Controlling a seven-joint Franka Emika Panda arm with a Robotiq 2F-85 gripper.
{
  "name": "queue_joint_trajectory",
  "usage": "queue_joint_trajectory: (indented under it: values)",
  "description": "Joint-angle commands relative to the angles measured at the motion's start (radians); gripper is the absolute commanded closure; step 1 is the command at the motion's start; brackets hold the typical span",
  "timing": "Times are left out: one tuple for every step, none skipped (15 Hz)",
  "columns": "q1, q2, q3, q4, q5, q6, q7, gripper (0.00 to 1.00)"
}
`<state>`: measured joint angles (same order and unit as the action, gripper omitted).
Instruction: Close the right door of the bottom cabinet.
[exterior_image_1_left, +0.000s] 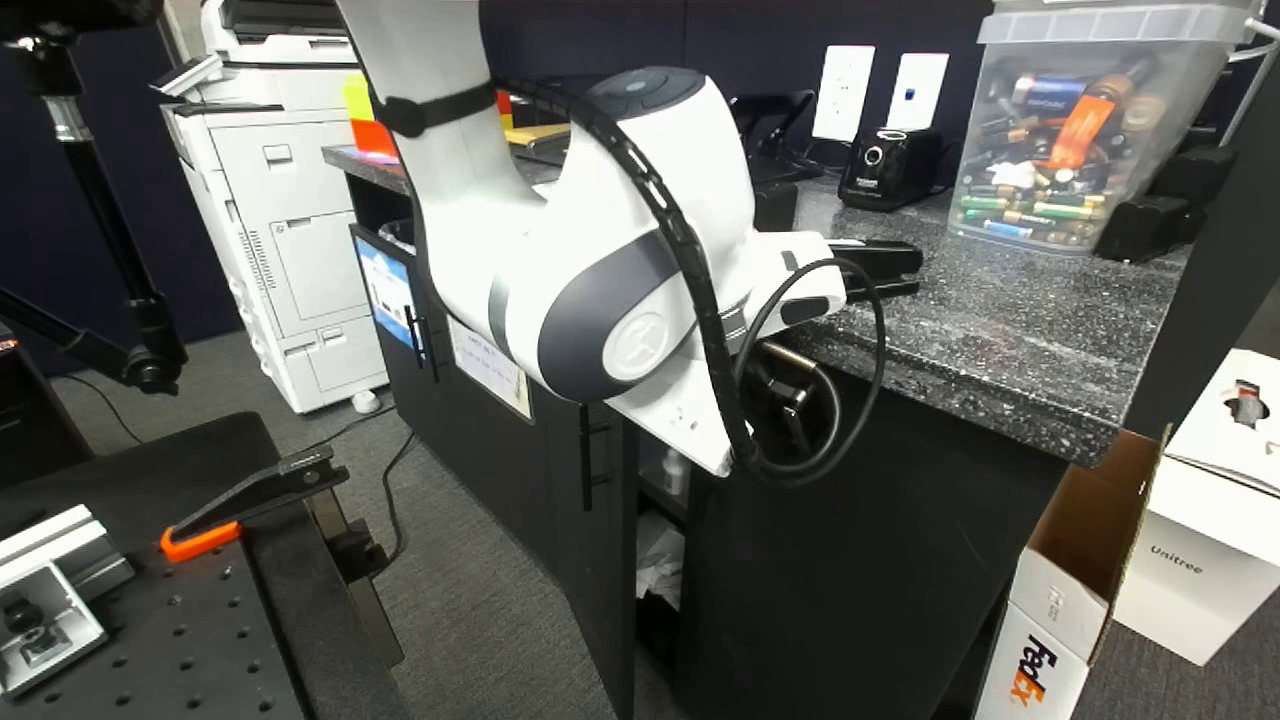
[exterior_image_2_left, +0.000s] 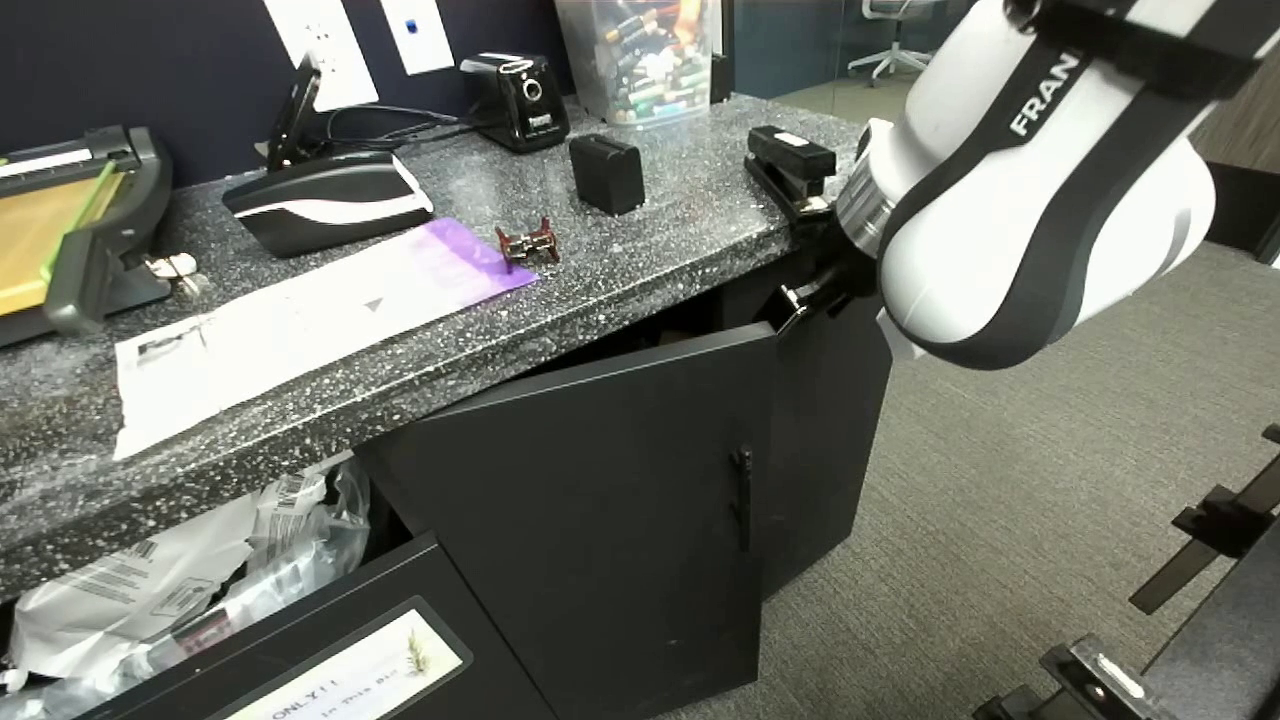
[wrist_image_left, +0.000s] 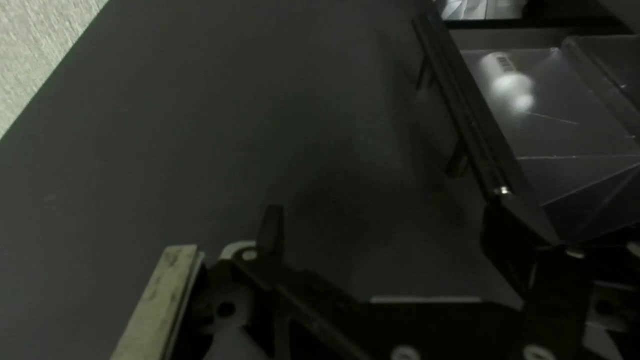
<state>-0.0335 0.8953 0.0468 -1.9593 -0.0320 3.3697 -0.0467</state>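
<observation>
The item under inspection, the right door (exterior_image_1_left: 840, 570) of the bottom cabinet (exterior_image_1_left: 1020, 320), is standing partly open beneath the speckled top (exterior_image_2_left: 700, 190). The wrist view is showing its outer face, with the bar handle (wrist_image_left: 462, 102) running along the edge next to the exposed interior, where a white container (wrist_image_left: 507, 82), too blurred to name, is sitting.

In that same view the gripper (wrist_image_left: 370, 240) is holding its fingers well apart, with only the door face showing between them; one finger is hanging just beside the near end of the bar handle. Whether it is touching handle or door, I am not able to tell. The adjoining door (exterior_image_2_left: 600, 510) is also standing out from the cabinet front, its upper corner appearing near the gripper in an exterior view.

By judgement, the step in hand is looking like positioning against the outer face, the closing itself not yet being done. The next move is calling for an inward push close to the handle edge, where leverage is probably best, with no grasp likely being needed. The adjoining door's corner is seemingly leaving little room, so a slow, steady path is counting most
</observation>
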Motion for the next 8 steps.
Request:
queue_joint_trajectory:
  values:
    - [-0.041, -0.232, 0.062, -0.183, 0.013, -0.23, 0.046, 0.0]
    - [-0.065, -0.281, 0.092, -0.207, 0.021, -0.304, 0.051, 0.0]
    - [-0.09, -0.335, 0.122, -0.229, 0.039, -0.384, 0.053, 0.0]
    - [-0.029, -0.195, 0.059, -0.131, 0.026, -0.264, 0.04, 0.0]
    - [-0.034, -0.238, 0.068, -0.151, 0.033, -0.295, 0.039, 0.0]
    - [-0.032, -0.248, 0.066, -0.155, 0.033, -0.295, 0.039, 0.0]
    - [-0.031, -0.241, 0.065, -0.154, 0.032, -0.292, 0.039, 0.0]
    - [-0.031, -0.227, 0.064, -0.151, 0.032, -0.289, 0.039, 0.0]
